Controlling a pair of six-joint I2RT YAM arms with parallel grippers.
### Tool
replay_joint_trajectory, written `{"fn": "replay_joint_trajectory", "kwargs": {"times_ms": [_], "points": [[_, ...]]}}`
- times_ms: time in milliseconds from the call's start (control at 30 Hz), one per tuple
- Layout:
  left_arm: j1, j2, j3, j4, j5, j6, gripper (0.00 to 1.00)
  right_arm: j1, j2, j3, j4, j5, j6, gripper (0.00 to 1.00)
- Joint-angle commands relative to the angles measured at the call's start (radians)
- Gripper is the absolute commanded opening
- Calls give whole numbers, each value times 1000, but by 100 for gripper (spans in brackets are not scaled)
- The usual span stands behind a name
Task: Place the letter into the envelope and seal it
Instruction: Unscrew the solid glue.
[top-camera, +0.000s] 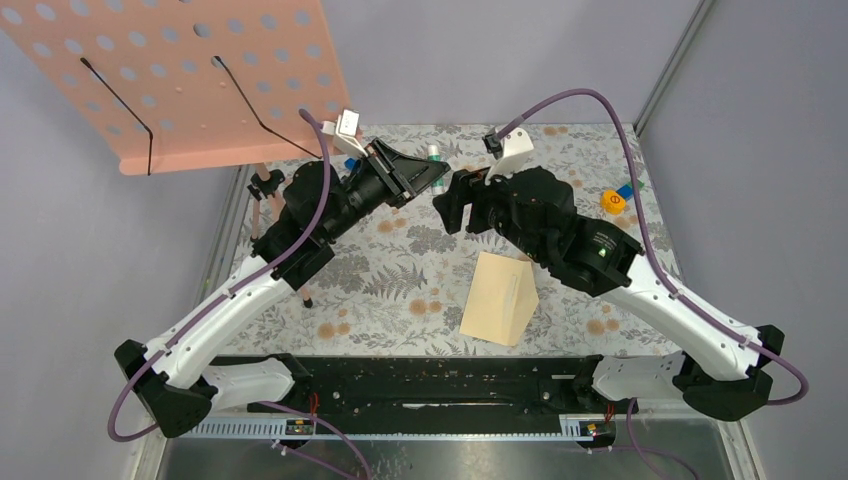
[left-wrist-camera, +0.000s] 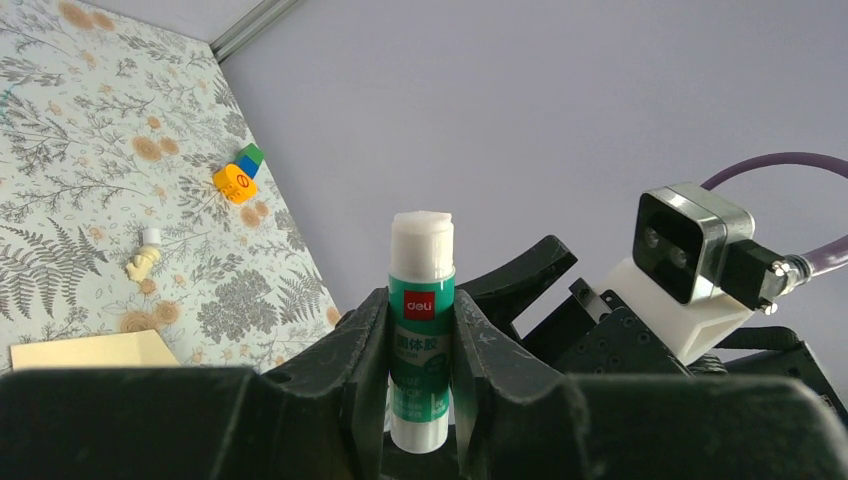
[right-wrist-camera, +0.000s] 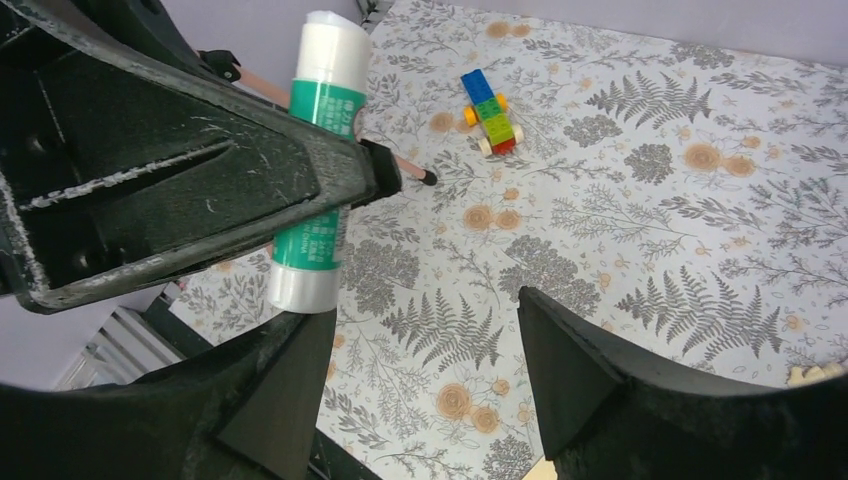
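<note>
Aloft, glue stick (left-wrist-camera: 421, 260); toy brick car (top-camera: 613, 201) well apart from envelope (top-camera: 500, 298).

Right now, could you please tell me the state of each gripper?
Left gripper: closed on the glue stick.
Right gripper: open, holding nothing.

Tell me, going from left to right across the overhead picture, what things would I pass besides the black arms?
A salmon-pink perforated board → green-and-white glue stick → tan paper envelope → small orange-and-blue toy.
</note>
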Motion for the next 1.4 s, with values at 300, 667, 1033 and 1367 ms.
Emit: {"fn": "replay_joint_trajectory", "kwargs": {"times_ms": [300, 667, 1033, 1367], "points": [[-3, -25, -10, 48, 18, 25, 0, -35, -82, -40, 102, -150, -16, 75], [-2, -16, -2, 63, 45, 20, 0, -28, 12, 49, 86, -113, -25, 80], [-2, -32, -7, 53, 36, 29, 0, -86, -1, 48, 21, -10, -63, 71], [-2, -38, -16, 57, 32, 29, 0, -100, -54, -42, 54, -104, -51, 69]]}}
